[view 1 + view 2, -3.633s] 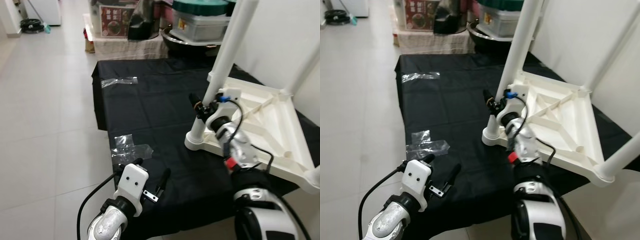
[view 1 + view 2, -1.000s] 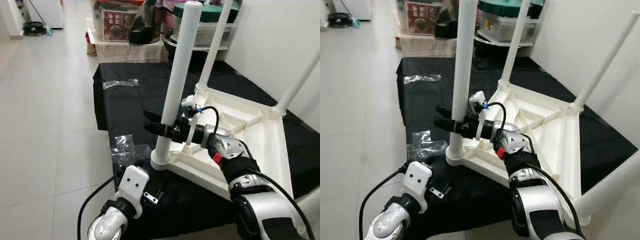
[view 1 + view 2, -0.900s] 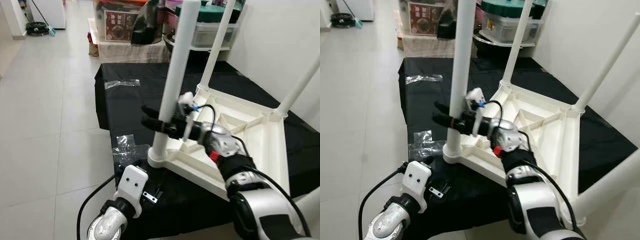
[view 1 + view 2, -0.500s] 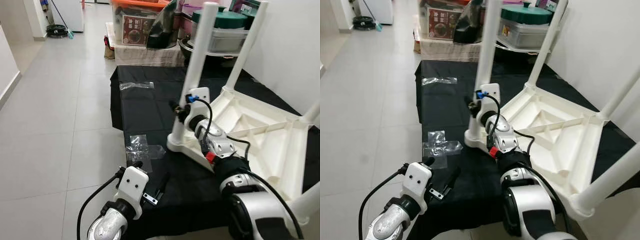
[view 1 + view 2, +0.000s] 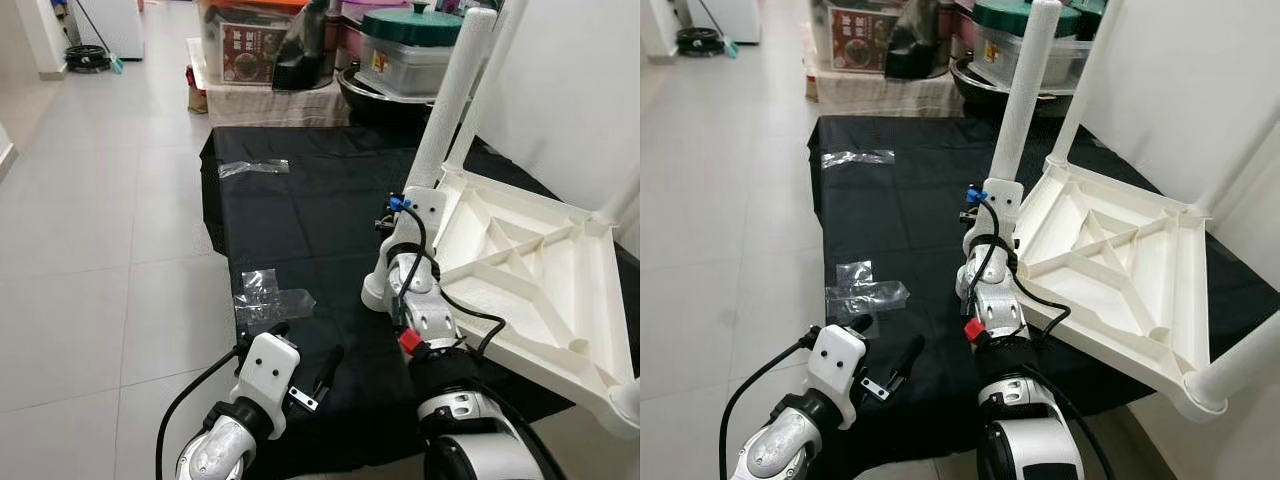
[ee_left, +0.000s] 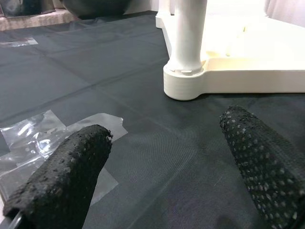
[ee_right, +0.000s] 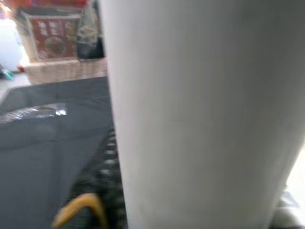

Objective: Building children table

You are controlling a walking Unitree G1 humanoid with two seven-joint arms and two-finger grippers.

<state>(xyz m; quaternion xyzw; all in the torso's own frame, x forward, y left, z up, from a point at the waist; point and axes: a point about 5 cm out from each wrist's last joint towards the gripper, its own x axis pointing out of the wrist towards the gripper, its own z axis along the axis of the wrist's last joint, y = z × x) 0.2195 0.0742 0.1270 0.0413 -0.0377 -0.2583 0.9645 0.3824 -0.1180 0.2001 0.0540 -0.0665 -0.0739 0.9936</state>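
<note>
Left eye view has the white children's table (image 5: 530, 260) lying upside down on the black cloth (image 5: 300, 210), its flat top against the cloth and its legs pointing up. I take that table as my landmark. The nearest leg (image 5: 445, 110) rises from the table's corner closest to me and leans slightly away from me. My right gripper (image 5: 388, 222) is at that leg, about halfway up, well above the round socket (image 6: 183, 86) where the leg meets the corner. My right wrist view is pressed up against the pale tube (image 7: 200, 114), with one black finger (image 7: 102, 176) showing dark along its side; I cannot tell from this how far my right fingers stand apart or whether they pinch the leg. My left gripper (image 6: 167, 171) hovers low over the cloth on my side of the table, well apart from it, fingers spread wide with nothing between them. In my left wrist view the two dotted black pads (image 6: 62, 171) frame the socket corner ahead. Strips of clear tape are stuck on the cloth just beside the table's near corner, and another strip of clear tape is farther off, toward the cloth's far edge. Beyond the table, stacked storage bins (image 5: 415, 50) stand against the wall.
</note>
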